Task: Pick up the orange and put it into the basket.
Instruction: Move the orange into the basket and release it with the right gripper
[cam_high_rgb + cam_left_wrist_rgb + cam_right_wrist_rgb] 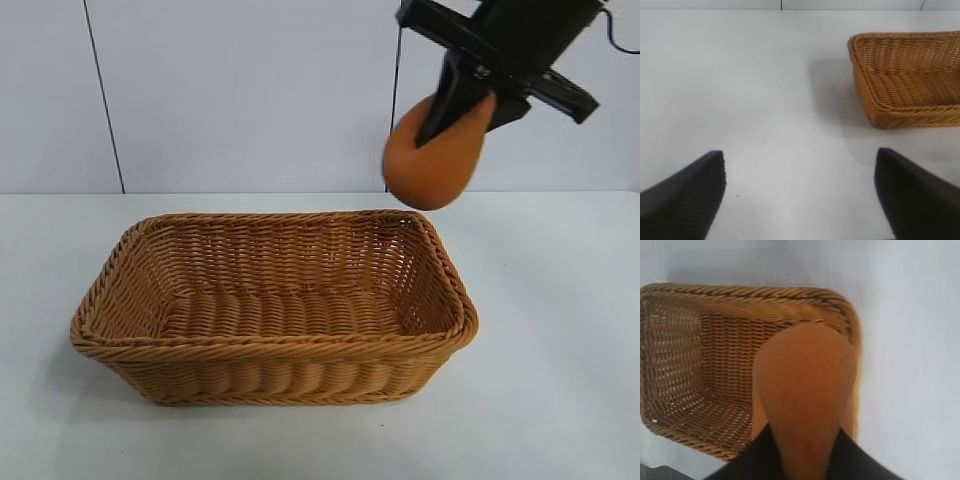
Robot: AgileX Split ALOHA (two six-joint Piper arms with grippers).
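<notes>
The right gripper [462,118] held the orange [437,160] squeezed between its jaws, raised above the far right corner of the basket [150,345]. Released there, the soft orange risked striking the rim and rolling onto the bench [560,380]. The left gripper [800,192] stood parked, jaws apart, empty.

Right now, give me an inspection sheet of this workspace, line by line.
Surface: white table, bare apart from the basket.
Job's things: orange squeezed in the right gripper, in the air above the far right corner of the basket; nothing lies inside the basket.
Clutter: nothing seen.
Grippers: right gripper shut on the orange; left gripper open, well above bare table beside the basket.
Cables: a thin dark cable hangs by the right arm.
Surroundings: pale wall panels behind the table.
</notes>
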